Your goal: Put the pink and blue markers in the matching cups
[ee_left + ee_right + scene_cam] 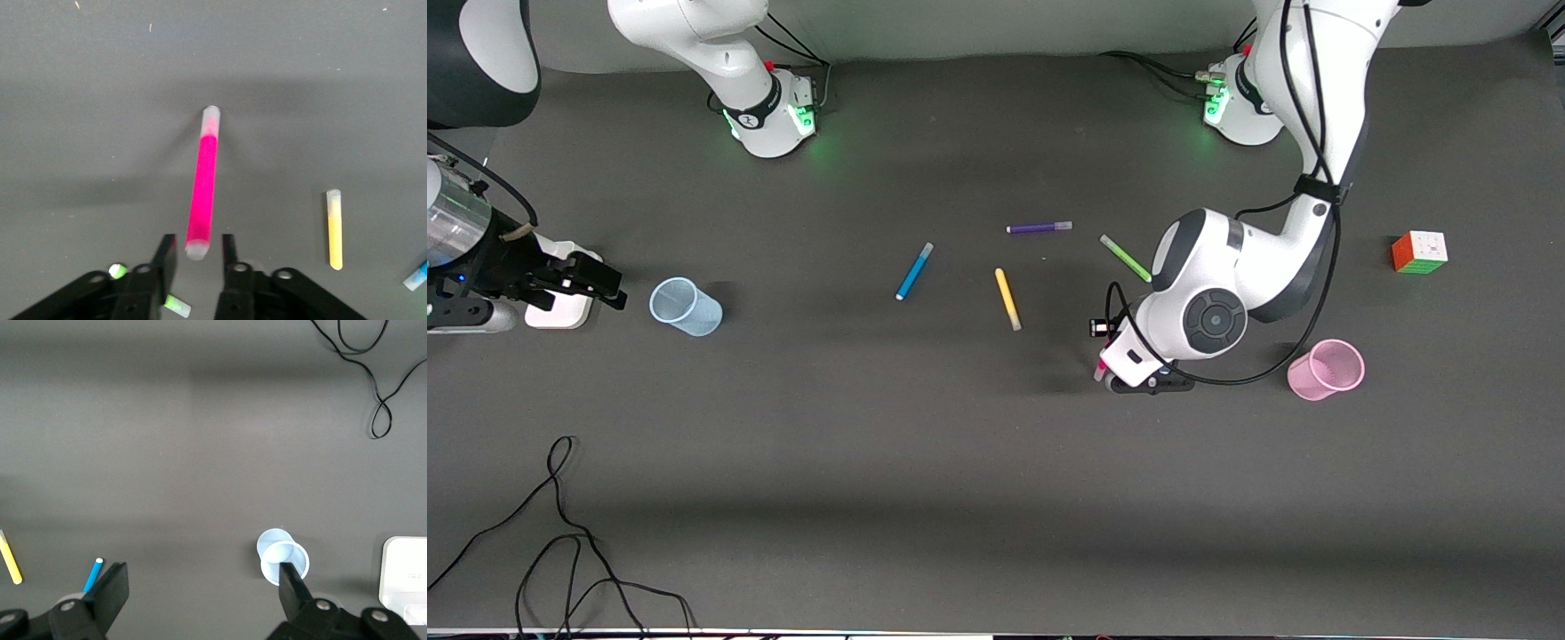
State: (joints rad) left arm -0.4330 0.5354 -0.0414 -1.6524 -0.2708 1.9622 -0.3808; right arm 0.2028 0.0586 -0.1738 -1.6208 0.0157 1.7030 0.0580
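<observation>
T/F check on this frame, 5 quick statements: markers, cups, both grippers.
1. The left gripper is holding the pink marker. True.
2. The blue marker is in the blue cup. False: it lies on the table, between that cup and the yellow marker.
3. The right gripper is open and holds nothing. True.
4. The pink cup has tipped over. False: it stands upright, toward the left arm's end.
5. The purple marker lies nearer the front camera than the yellow one. False: it lies farther.
</observation>
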